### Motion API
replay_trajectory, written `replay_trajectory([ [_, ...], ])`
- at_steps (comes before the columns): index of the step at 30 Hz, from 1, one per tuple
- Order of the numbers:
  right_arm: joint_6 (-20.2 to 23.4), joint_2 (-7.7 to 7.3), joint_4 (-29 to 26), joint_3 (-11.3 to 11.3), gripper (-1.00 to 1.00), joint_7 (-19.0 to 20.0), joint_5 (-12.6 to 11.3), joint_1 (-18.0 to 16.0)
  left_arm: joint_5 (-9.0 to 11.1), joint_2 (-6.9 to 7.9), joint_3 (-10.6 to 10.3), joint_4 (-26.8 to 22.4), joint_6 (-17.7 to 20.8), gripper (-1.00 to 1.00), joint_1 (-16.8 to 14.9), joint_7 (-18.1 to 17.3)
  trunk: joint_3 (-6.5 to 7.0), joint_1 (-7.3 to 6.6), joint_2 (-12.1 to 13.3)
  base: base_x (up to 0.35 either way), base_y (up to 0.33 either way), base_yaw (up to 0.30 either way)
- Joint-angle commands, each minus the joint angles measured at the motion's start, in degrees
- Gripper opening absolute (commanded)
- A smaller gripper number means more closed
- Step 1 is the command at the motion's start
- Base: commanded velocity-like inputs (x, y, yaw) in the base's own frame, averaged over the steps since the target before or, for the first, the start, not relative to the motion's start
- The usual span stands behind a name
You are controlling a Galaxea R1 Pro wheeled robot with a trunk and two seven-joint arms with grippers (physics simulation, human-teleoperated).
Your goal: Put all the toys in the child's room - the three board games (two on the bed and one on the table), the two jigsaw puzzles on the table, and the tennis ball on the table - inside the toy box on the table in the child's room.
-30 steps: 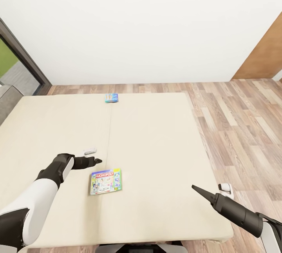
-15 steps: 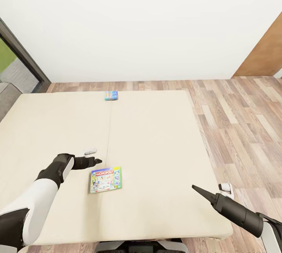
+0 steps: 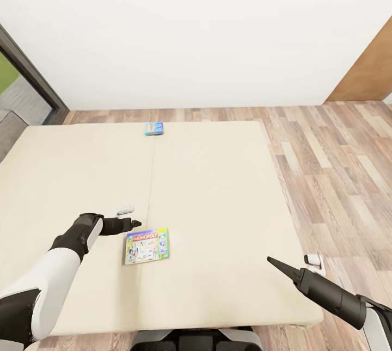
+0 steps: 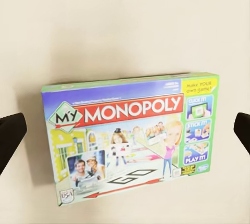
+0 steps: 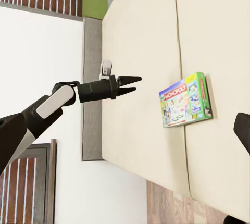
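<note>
Left end effector (image 3: 137, 224): your fingers are spread and hold nothing. They hover over the bed, just beside the far left corner of the Monopoly box. In the left wrist view the two dark fingertips (image 4: 10, 136) flank the box with a clear gap on each side.

Right end effector (image 3: 270, 260): it hangs over the bed's right edge, near the near right corner, well apart from any game. It narrows to a closed-looking point, but I cannot tell for certain whether the fingers are pressed together.

Monopoly box (image 3: 146, 246): it lies flat, face up, near the bed's near edge, across the centre seam.

Blue game box (image 3: 154, 129): it sits at the bed's far edge, by the seam, well beyond your reach from here.

Small white object (image 3: 125, 210): it is mounted on your left end effector; too small to identify.

Bed (image 3: 218, 188): beige cover, with plank floor to its right and beyond it.

Change: over the last second the whole scene slid in the head view while both arms kept their pose, so the camera moved, not the toys. Both boxes lie where they were on the bed.

Meaning: no toy is gripped yet; lowering the left end effector onto the Monopoly box looks like your next step.
</note>
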Motion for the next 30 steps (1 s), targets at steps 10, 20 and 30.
replay_trajectory([
  [10, 0.3, -0.01, 0.0, 0.0, 1.00, 0.2, -0.1, 0.0, -0.2, 1.48, 0.6, -0.1, 0.1, 1.00, 0.0, -0.6, -1.01, 0.03, -0.1, 0.000, 0.000, 0.000],
  [20, 0.3, -0.01, 0.0, 0.0, 1.00, 0.2, -0.2, 0.0, 0.3, 3.07, 0.8, -0.1, 0.0, 1.00, 0.0, -1.1, -1.95, 0.03, -0.1, 0.000, 0.000, 0.000],
  [30, 0.3, -0.01, 0.0, 0.0, 1.00, 0.2, -0.2, 0.0, 0.4, 3.24, 0.8, -0.3, 0.0, 1.00, -0.6, -1.2, -2.89, 0.03, -0.1, 0.000, 0.000, 0.000],
])
